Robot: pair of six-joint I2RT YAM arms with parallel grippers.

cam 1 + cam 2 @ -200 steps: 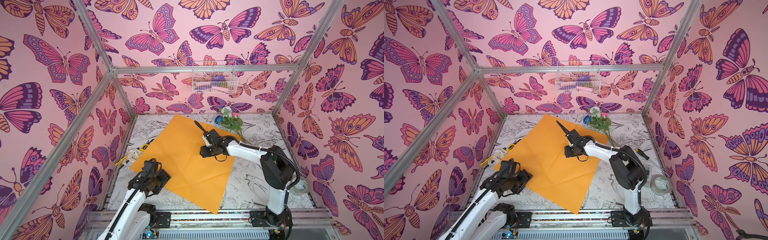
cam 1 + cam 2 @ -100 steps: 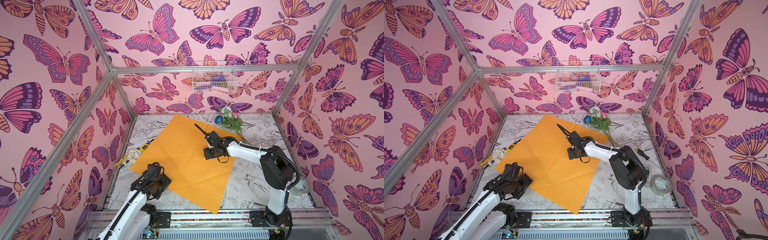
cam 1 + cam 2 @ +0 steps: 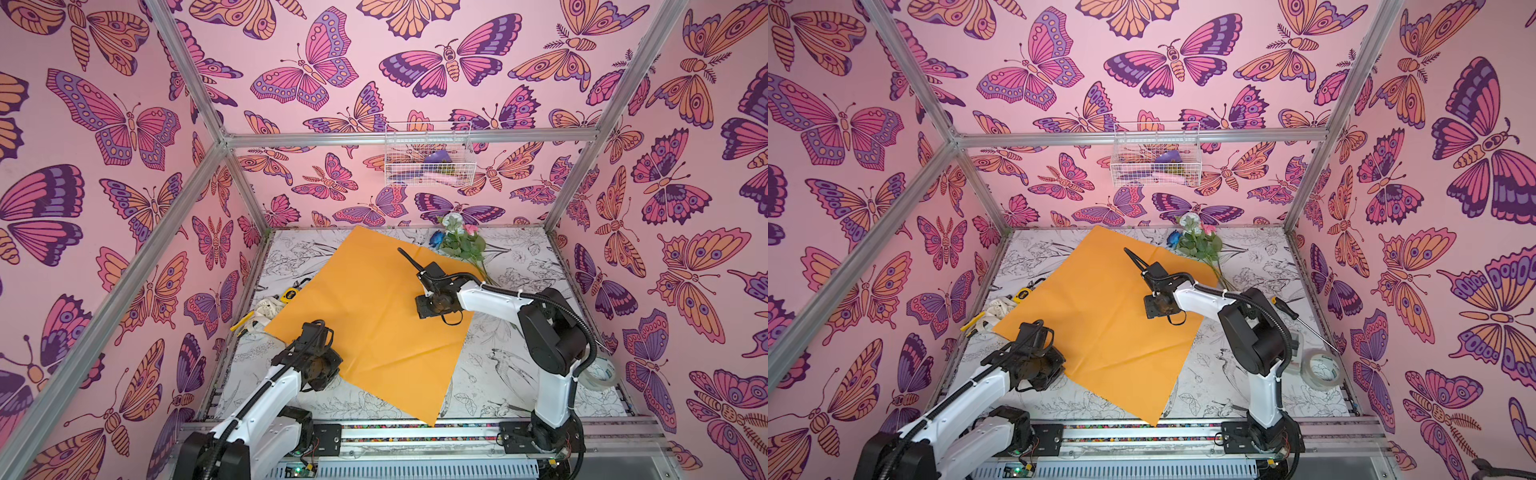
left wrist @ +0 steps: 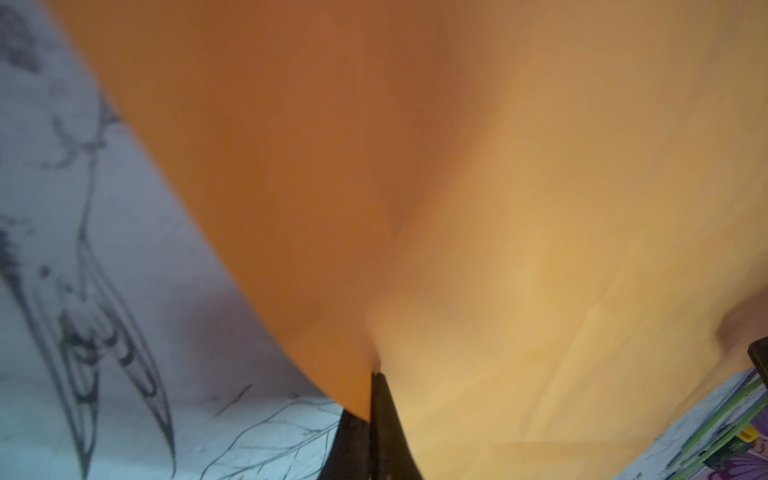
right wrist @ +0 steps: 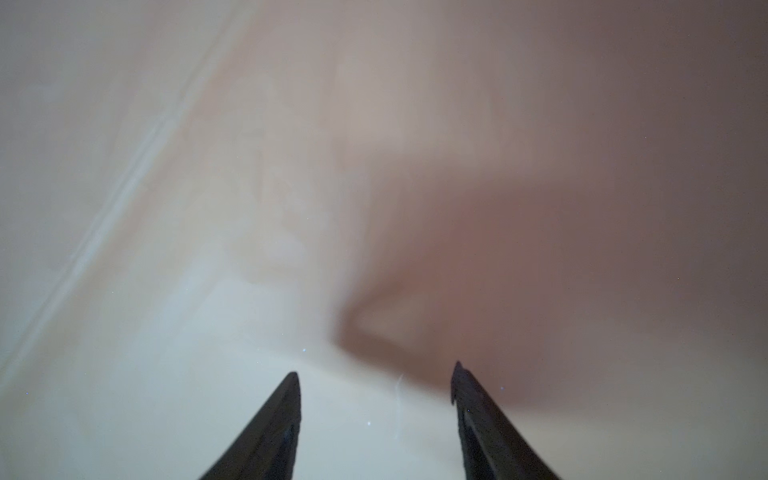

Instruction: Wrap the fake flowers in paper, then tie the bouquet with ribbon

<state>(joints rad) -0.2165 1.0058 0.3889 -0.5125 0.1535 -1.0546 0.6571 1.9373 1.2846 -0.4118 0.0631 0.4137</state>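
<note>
The table [image 3: 503, 374], covered in black-and-white line drawings, fills the lower middle of both top views. On it the orange wrapping paper [image 3: 374, 307] lies unrolled and flat in the centre of the frame. It is one large square sheet turned like a diamond, plain bright orange with faint fold creases. One corner points at the back wall and another at the front rail. The fake flowers [image 3: 461, 245] lie just right of centre at the back, along the paper's upper-right edge. They have a white, a pink and a blue bloom above a clump of green leaves, and thin green stems run down to the right past the sheet's right corner. Whether they overlap the paper I cannot tell. The right gripper [image 5: 376, 370] hangs over the sheet's upper-right part, its jaws apart and empty. At the sheet's lower-left edge the left gripper [image 4: 374, 376] is pinched together on the paper's rim.
</note>
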